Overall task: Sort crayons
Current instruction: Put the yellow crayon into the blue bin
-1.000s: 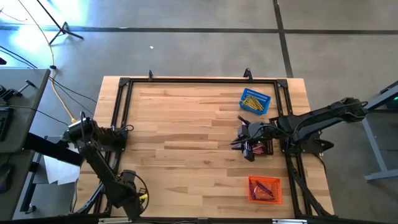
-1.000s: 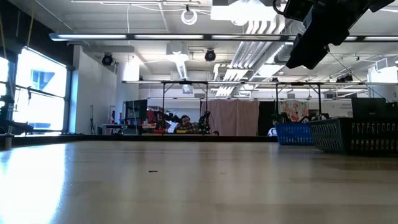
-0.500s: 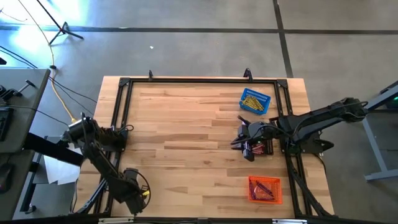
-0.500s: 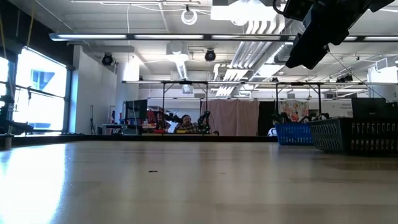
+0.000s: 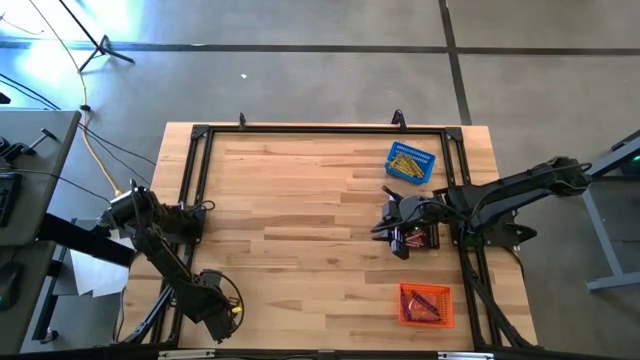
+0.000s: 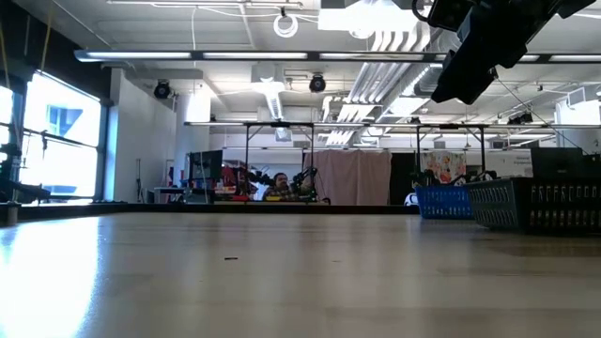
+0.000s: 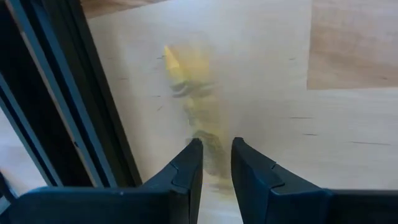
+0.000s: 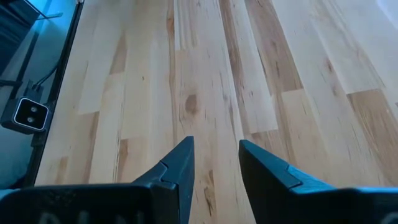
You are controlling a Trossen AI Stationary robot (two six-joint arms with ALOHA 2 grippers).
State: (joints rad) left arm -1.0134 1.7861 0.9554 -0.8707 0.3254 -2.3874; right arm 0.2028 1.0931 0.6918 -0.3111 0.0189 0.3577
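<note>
The left gripper [image 7: 216, 163], jaws parted narrowly around a blurred yellow crayon [image 7: 186, 87], is working at seven o'clock; the right gripper [image 8: 216, 163], slightly open and empty, is waiting at three o'clock over the black mesh plastic basket [image 5: 424, 238].

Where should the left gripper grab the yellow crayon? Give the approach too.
Probably mid-shaft, from above, with the left gripper and its open fingers straddling the width. The yellow crayon lies flat on the wood, thin and long, in line with the gap between the fingers. The dark frame rail runs close alongside.
</note>
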